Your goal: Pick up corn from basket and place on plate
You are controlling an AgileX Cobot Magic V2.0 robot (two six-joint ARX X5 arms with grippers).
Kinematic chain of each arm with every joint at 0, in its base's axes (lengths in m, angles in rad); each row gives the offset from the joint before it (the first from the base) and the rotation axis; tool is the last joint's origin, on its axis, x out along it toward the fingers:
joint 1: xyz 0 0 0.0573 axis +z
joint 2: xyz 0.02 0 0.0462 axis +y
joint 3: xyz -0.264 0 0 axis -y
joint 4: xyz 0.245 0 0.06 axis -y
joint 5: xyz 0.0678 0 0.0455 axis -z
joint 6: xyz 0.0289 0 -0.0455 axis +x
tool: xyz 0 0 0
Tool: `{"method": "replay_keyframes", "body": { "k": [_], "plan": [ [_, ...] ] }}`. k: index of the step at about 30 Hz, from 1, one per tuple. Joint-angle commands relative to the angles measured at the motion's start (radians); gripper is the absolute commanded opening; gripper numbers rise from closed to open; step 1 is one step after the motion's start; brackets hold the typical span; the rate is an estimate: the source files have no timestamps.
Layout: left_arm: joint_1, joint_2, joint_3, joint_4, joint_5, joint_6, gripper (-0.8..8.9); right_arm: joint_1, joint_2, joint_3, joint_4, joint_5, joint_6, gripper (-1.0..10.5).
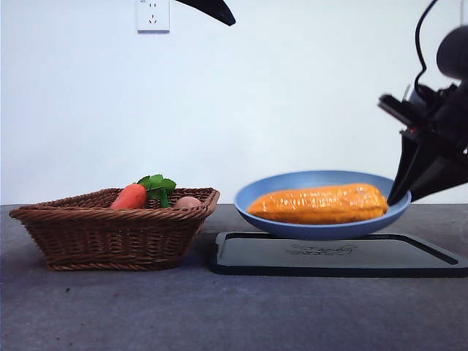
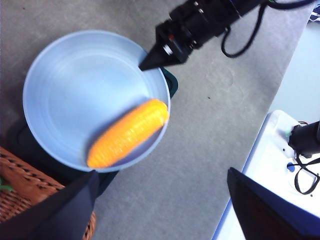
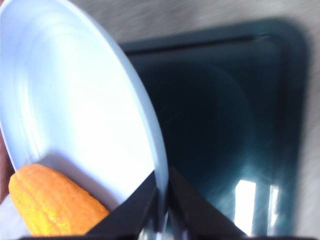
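The corn (image 1: 319, 204) lies on its side in the light-blue plate (image 1: 257, 191), nearly spanning it; it also shows in the left wrist view (image 2: 127, 134) and the right wrist view (image 3: 50, 202). My right gripper (image 3: 162, 182) is shut on the plate's rim (image 3: 150, 125) at the plate's right side (image 1: 399, 196), its black tip on the rim (image 2: 146, 65). My left gripper (image 2: 160, 210) hangs open and empty high above the plate (image 2: 75, 85), a dark tip at the top (image 1: 225, 17). The wicker basket (image 1: 110, 234) stands to the left (image 2: 20, 187).
A black tray (image 1: 336, 256) lies under the plate (image 3: 225, 110). A carrot with green leaves (image 1: 131, 196) and a pale round item (image 1: 188, 202) rest in the basket. A white box with cables (image 2: 272, 165) stands past the table's edge.
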Motion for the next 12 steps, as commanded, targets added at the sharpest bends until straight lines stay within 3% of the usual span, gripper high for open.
{"method": "replay_keyframes", "body": {
  "k": [1,12],
  "plan": [
    [-0.007,0.019,0.029,-0.004,-0.001,0.017,4.17,-0.01,0.061,0.041,0.011,-0.013,-0.015,0.0],
    [-0.007,0.019,0.029,-0.006,-0.001,0.018,4.17,-0.018,0.2,0.068,0.029,-0.042,-0.016,0.0]
  ]
}}
